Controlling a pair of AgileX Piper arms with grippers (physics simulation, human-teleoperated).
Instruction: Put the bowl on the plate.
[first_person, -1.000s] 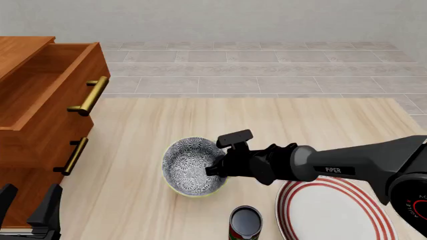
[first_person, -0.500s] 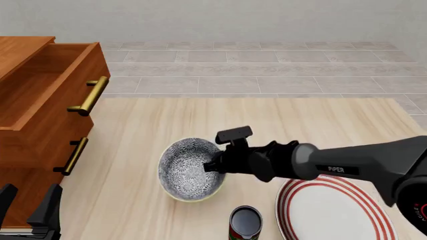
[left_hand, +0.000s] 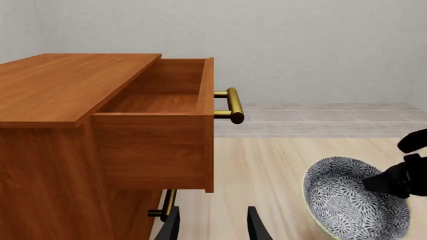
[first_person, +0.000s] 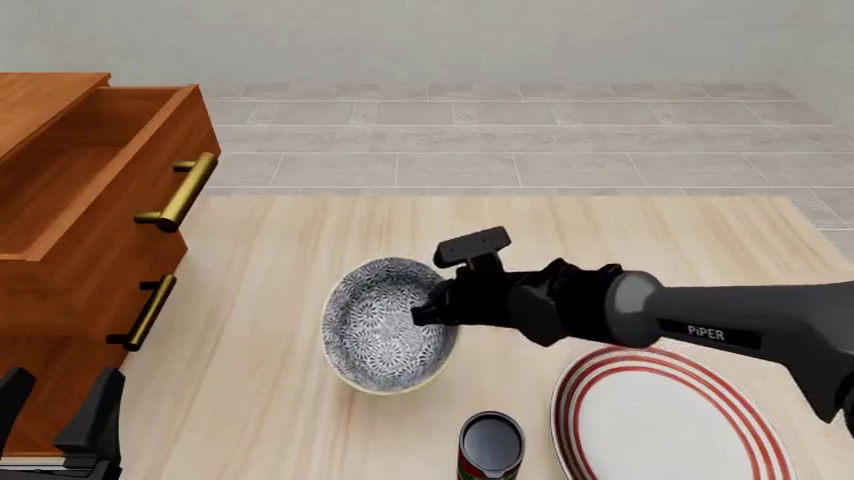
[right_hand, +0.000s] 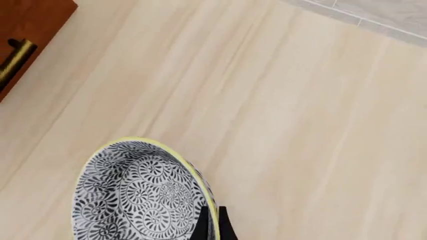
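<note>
In the left wrist view, we see the open drawer filling the left half of the frame, its brass handle jutting toward centre. Our left gripper shows two dark fingers at the bottom edge with a clear gap between them, holding nothing. The bowl sits tilted at the lower right, with the right gripper dark against its rim.

In the front view, the bowl lies at centre, tipped, and our right gripper is clamped on its right rim. The plate is at the lower right, apart from the bowl; a can stands at the bottom edge between them. Bare table stretches beyond the bowl.

In the right wrist view, the bowl occupies the lower left, and the fingers pinch its yellow rim at the bottom edge. Open tabletop fills the upper right.
</note>
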